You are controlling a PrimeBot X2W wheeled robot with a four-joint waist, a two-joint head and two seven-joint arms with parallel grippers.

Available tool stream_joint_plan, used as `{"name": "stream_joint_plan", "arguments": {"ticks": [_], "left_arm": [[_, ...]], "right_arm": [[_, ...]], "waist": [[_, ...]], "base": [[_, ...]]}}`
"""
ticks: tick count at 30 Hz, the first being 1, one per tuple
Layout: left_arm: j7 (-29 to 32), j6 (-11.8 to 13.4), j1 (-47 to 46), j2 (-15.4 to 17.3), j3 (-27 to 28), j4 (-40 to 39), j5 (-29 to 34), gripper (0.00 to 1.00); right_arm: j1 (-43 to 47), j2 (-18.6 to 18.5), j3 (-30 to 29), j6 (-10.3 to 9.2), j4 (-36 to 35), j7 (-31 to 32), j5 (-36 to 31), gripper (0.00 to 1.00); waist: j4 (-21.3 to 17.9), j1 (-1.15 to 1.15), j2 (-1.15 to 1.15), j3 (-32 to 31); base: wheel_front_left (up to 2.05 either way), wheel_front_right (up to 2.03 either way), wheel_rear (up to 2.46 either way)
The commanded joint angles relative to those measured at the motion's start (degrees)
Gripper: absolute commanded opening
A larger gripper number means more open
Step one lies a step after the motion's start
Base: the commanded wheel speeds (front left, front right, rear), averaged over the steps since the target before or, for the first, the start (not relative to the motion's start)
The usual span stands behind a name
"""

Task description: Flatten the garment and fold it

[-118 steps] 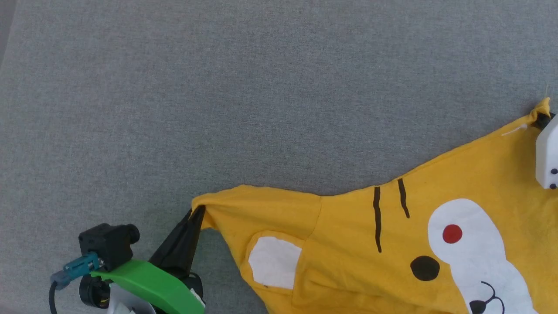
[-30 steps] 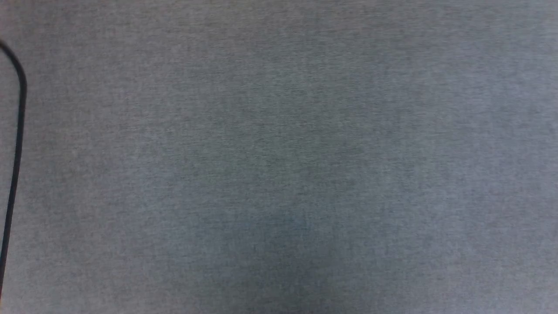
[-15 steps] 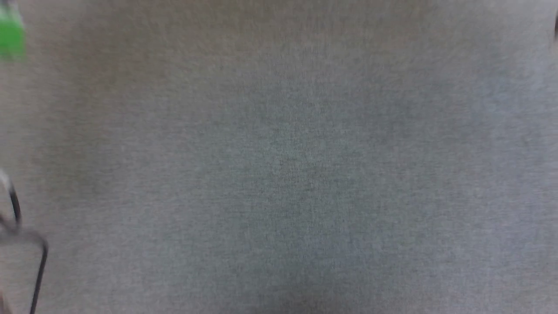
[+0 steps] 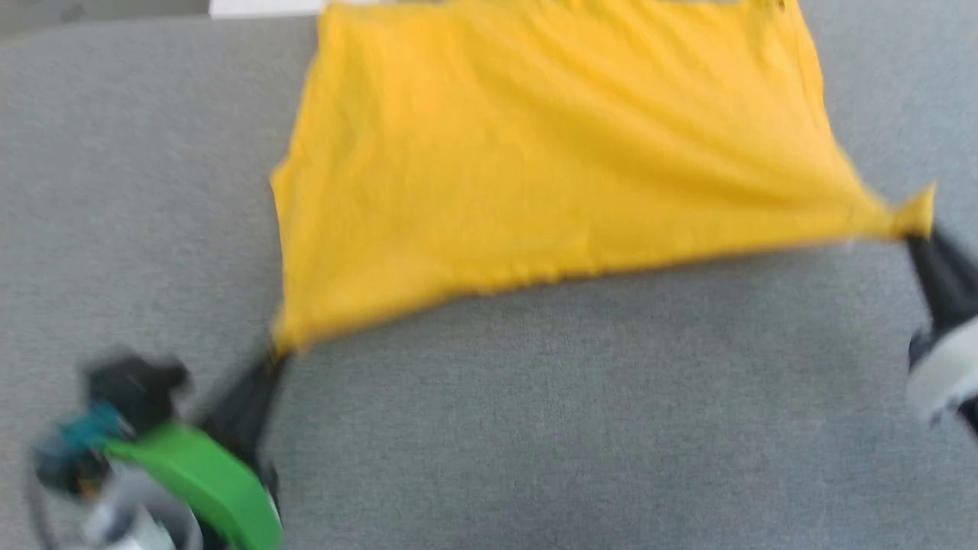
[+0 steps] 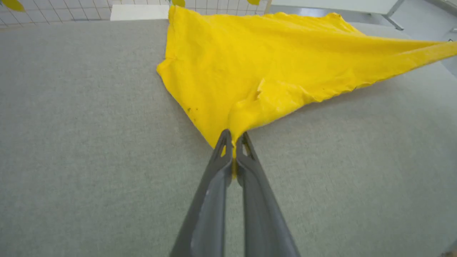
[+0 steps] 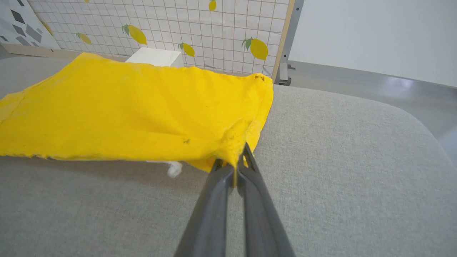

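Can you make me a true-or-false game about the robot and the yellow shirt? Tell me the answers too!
1. The left gripper and the right gripper each pinch a corner of the garment. True.
2. The garment is folded into a small neat square. False: it is spread out, stretched between the two grippers over the grey surface.
3. A cartoon face shows on the garment's upper side. False: the side facing up is plain yellow.
4. A lemon-printed grid backdrop stands beyond the grey surface. True.
5. The right gripper is wide open. False: its fingers are shut on the fabric.
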Motion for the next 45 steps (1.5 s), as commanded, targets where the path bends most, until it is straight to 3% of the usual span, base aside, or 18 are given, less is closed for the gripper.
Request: {"name": "stream_joint_plan", "arguments": {"ticks": [1, 6, 17, 21, 24, 30, 35, 40, 45], "left_arm": [[0.8, -0.1, 2.8, 0.6, -1.0, 0.6, -0.2, 0.00], [6.2, 0.4, 10.9, 1.7, -4.9, 3.4, -2.4, 0.00], [17.2, 4.0, 22.1, 4.0, -6.8, 3.3, -10.8, 0.00], [17.0, 5.1, 24.2, 4.8, -5.3, 1.2, -11.6, 0.00], [12.9, 5.3, 21.6, 5.3, -2.8, -1.0, -8.2, 0.00], [9.5, 2.5, 12.4, 5.5, -3.2, -0.4, -2.8, 0.00], [5.6, -0.7, 2.7, 3.8, -4.2, 2.9, 0.5, 0.00], [-0.8, -4.4, -8.3, -0.1, -6.4, 9.6, 4.2, 0.00], [-3.3, -7.1, -15.7, -2.9, -9.6, 19.8, 7.0, 0.00]], "right_arm": [[2.5, 0.3, -0.4, -0.10, -0.6, 0.4, 0.3, 0.00], [11.9, 0.3, -0.7, -0.10, -0.8, 2.5, 1.1, 0.00], [30.2, -0.4, 1.2, -0.10, 1.4, 10.0, 5.5, 0.00], [33.1, -0.4, -0.1, -0.10, 0.1, 11.6, 6.7, 0.00], [32.6, -0.6, -2.0, -0.10, -2.1, 10.5, 5.7, 0.00], [27.2, -1.2, -3.1, -0.10, -3.5, 7.6, 3.2, 0.00], [21.0, -1.7, -2.2, -0.10, -2.5, 5.9, 1.5, 0.00], [15.1, -2.2, 0.4, -0.10, -0.2, 5.3, 0.3, 0.00], [9.9, -2.5, 3.0, -0.10, 3.1, 4.7, -0.3, 0.00]], "waist": [[0.9, 0.01, 0.00, -5.0], [1.8, 0.01, 0.00, -8.3], [2.4, 0.01, 0.00, -14.1], [2.0, 0.01, 0.00, -15.2], [1.3, 0.01, 0.00, -15.2], [0.4, 0.01, 0.00, -13.2], [-0.3, 0.01, 0.00, -9.7], [-0.5, 0.01, 0.00, -5.2], [-0.5, 0.01, 0.00, -1.6]], "base": [[0.00, 0.00, 0.00], [0.00, 0.00, 0.00], [0.00, 0.00, 0.00], [0.00, 0.00, 0.00], [0.00, 0.00, 0.00], [0.00, 0.00, 0.00], [0.00, 0.00, 0.00], [0.00, 0.00, 0.00], [0.00, 0.00, 0.00]]}}
